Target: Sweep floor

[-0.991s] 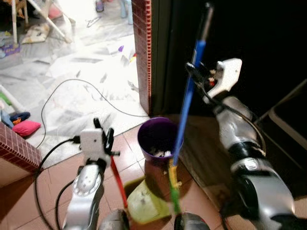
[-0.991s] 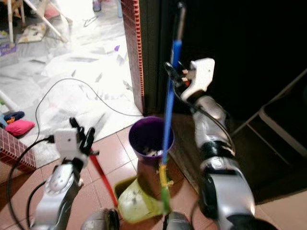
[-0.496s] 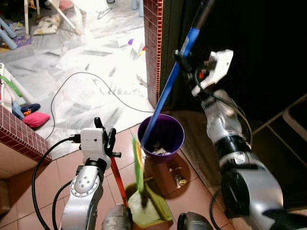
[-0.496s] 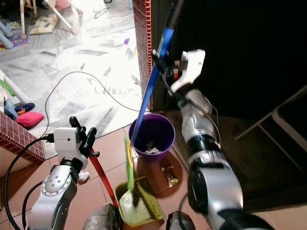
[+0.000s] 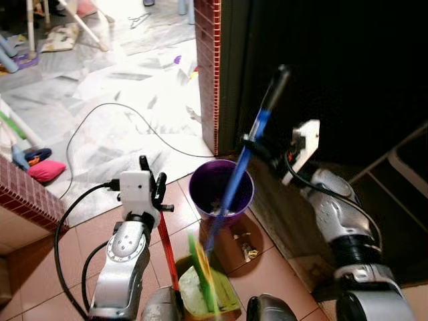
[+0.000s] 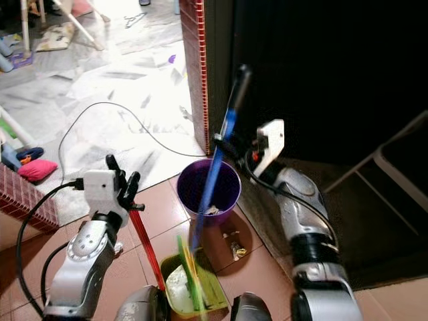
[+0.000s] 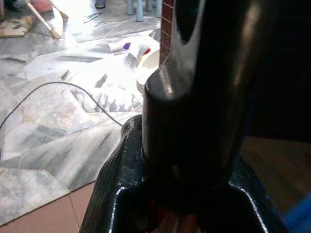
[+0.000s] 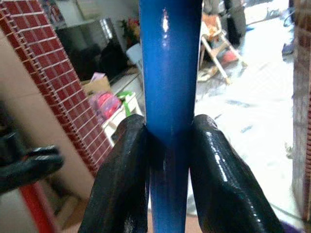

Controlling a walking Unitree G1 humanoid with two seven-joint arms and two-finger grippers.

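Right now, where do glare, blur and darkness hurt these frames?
Eye views: marble floor blown out, doorway at right nearly black, green broom head motion-smeared. Left wrist view: dark, soft-focus fingers. Right wrist view: blue broom handle sharp, background soft.

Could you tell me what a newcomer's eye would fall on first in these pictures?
Probably the blue broom handle, slanting across the middle with the right gripper clamped on it. Its green bristles blur over the yellow-green dustpan, held by its red handle in the left gripper, beside a purple bin.
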